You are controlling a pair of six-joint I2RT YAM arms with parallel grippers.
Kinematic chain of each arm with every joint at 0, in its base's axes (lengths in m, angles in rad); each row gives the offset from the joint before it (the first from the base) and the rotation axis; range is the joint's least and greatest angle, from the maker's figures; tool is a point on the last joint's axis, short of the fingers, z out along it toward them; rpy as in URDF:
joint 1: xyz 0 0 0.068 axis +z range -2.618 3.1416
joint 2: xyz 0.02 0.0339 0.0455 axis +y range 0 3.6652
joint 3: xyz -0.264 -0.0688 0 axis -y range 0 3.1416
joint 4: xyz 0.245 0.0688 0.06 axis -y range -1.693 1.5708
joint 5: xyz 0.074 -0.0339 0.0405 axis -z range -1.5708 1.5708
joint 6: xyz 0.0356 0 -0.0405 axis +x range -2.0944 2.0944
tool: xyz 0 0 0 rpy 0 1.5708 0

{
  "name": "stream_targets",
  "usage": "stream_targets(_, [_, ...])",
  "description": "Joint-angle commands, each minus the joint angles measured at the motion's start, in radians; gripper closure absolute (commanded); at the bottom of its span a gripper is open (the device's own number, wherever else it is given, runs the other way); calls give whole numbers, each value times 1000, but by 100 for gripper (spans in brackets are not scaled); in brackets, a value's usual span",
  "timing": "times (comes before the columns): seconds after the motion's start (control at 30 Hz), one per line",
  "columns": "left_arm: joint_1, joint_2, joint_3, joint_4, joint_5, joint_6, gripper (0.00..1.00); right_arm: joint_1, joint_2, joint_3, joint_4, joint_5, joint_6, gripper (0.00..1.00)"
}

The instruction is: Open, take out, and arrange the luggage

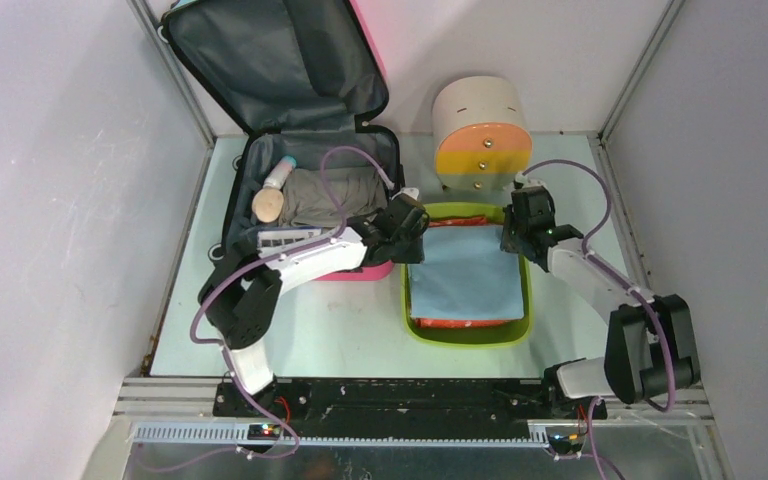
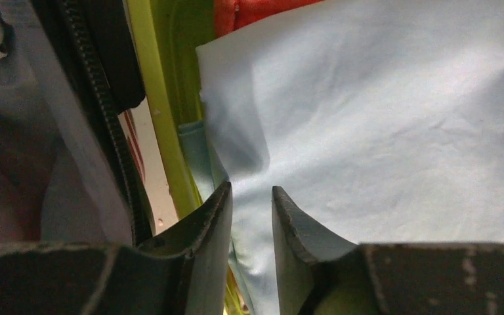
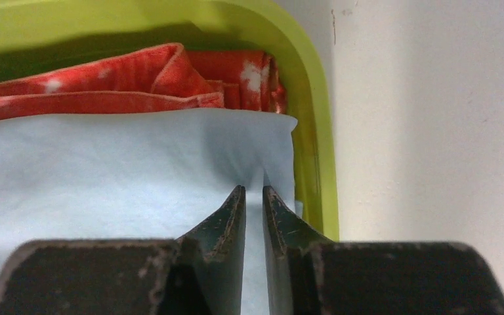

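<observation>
The luggage (image 1: 270, 60) stands open at the back left, its lid up and dark grey lining showing. Its base holds folded grey-brown clothing (image 1: 325, 195), a beige item (image 1: 268, 205) and a small bottle (image 1: 280, 175). A light blue cloth (image 1: 465, 275) lies flat in the lime-green tray (image 1: 465, 338) over an orange cloth (image 1: 457, 222). My left gripper (image 1: 412, 225) is at the cloth's far left corner, its jaws slightly apart over the cloth (image 2: 380, 118). My right gripper (image 1: 513, 235) is at the far right corner, its jaws (image 3: 253, 189) nearly shut over the cloth.
A beige cylinder with an orange-yellow face (image 1: 480, 130) stands behind the tray. The suitcase's zipper rim (image 2: 98, 105) is right beside the tray's left rim (image 2: 161, 111). Walls enclose the table on the left, back and right. The tray's right rim (image 3: 315, 131) is well clear of the wall.
</observation>
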Motion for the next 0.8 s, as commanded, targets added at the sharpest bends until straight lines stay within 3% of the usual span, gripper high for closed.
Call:
stream_targets(0.0, [-21, -170, 3, 39, -15, 65, 64, 13, -146, 73, -38, -5, 30, 82])
stream_targets(0.3, [27, -447, 59, -143, -95, 176, 48, 188, -361, 73, -214, 43, 133, 73])
stream_targets(0.53, [293, -602, -20, -212, 12, 230, 31, 319, -469, 73, -174, 49, 266, 52])
stream_targets(0.77, [636, -519, -23, -264, 232, 333, 26, 460, -411, 120, -87, 107, 284, 41])
